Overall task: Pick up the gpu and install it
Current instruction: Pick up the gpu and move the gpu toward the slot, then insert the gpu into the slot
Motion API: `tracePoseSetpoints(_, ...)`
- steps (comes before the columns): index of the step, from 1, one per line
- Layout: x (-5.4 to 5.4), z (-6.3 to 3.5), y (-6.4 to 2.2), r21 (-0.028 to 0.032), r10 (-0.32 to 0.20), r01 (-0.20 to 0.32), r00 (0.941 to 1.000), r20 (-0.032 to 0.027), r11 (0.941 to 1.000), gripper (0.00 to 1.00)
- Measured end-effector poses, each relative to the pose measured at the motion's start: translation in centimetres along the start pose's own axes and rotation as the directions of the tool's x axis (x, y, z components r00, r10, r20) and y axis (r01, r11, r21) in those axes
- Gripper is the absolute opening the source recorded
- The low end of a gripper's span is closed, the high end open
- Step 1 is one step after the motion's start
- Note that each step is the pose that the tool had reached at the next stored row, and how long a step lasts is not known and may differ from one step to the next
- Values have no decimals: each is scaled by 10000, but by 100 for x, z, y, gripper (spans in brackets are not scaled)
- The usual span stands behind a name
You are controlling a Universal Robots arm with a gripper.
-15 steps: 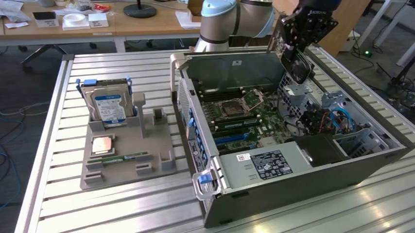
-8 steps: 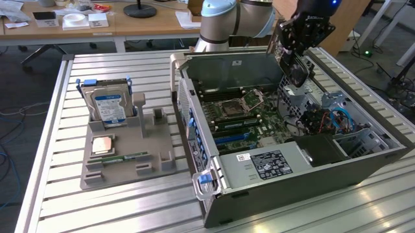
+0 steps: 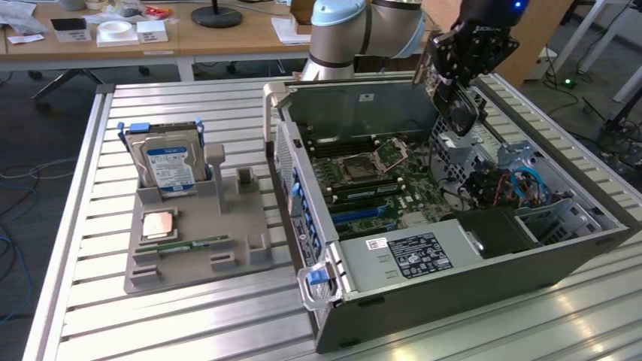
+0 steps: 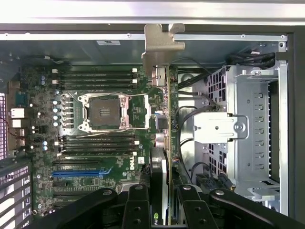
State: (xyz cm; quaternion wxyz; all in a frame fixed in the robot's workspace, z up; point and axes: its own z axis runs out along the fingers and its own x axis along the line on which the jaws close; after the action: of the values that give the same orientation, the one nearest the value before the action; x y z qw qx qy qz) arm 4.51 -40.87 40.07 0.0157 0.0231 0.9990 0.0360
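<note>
Desks [image 3: 201, 43] behind | slatted metal table [image 3: 201, 316] — open computer case [image 3: 452, 301] | gripper [image 3: 449, 84] clamped on gpu [image 4: 172, 105] — above case

Slatted metal worktop [image 3: 180, 101] carries open computer case [image 3: 482, 280] at exterior view's right, grey parts tray [image 3: 191, 259] left.

1. Above the open grey computer case [image 3: 482, 278], the gripped end of the thin black gpu card [image 4: 164, 57] is hidden inside the black end effector [image 4: 164, 191].
2. The print on the case's black-and-white label [image 3: 413, 256] is too small to read.

Lab, robot arm [image 3: 363, 28], slatted workbench [image 3: 201, 320], office desks [image 3: 216, 41]
</note>
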Motion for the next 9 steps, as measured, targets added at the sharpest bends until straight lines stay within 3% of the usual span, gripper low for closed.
tracePoseSetpoints(9, -33, 2, 2, 2, 1, -1, 10000, 0, 10000, 27)
